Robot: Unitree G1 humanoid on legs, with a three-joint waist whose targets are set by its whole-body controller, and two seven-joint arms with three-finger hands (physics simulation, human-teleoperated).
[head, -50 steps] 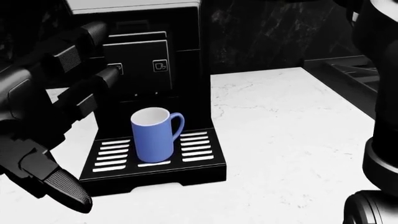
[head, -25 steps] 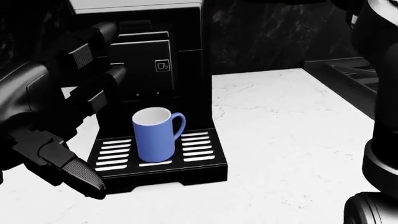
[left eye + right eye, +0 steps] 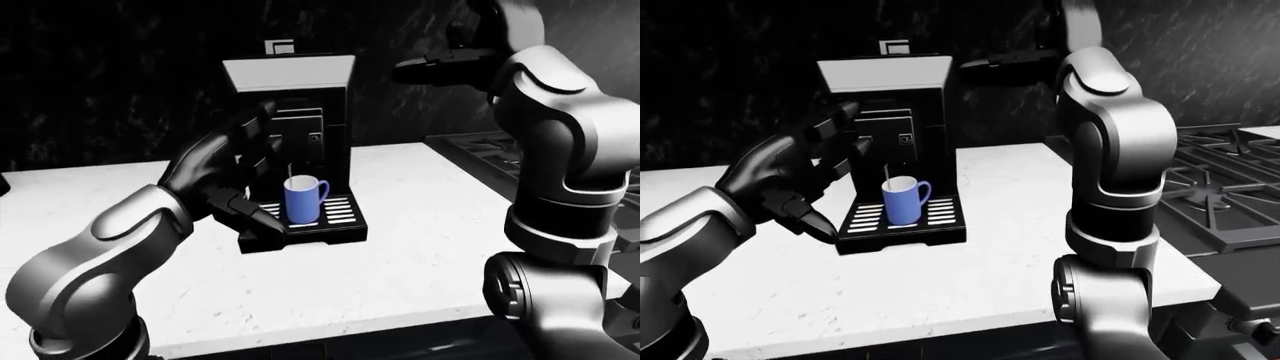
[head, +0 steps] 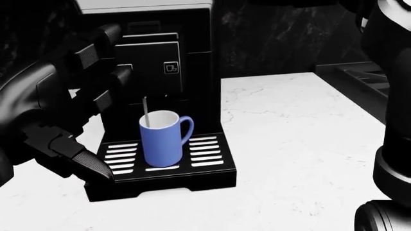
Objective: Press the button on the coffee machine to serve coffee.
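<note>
The black coffee machine [image 4: 192,43] with a white top stands on the white counter [image 4: 302,139]. A blue mug [image 4: 162,138] stands upright on its slotted drip tray [image 4: 205,154], under the spout. A thin stream [image 4: 146,110] runs down into the mug. My left hand [image 4: 96,91] is open at the left of the machine. One of its fingertips [image 4: 122,73] is against the left button on the front panel, and the thumb points down beside the tray. The right button [image 4: 171,68] shows free. My right hand [image 3: 1000,60] is open, raised beside the machine's top.
A black gas stove [image 3: 1225,187] adjoins the counter on the right of the right-eye view. A dark marbled wall [image 3: 120,75] stands behind the machine. My right arm [image 3: 1110,150] rises tall at the right of the mug.
My left hand has moved right and up, onto the front panel. A thin stream has appeared between the spout and the mug. The mug has stayed in place.
</note>
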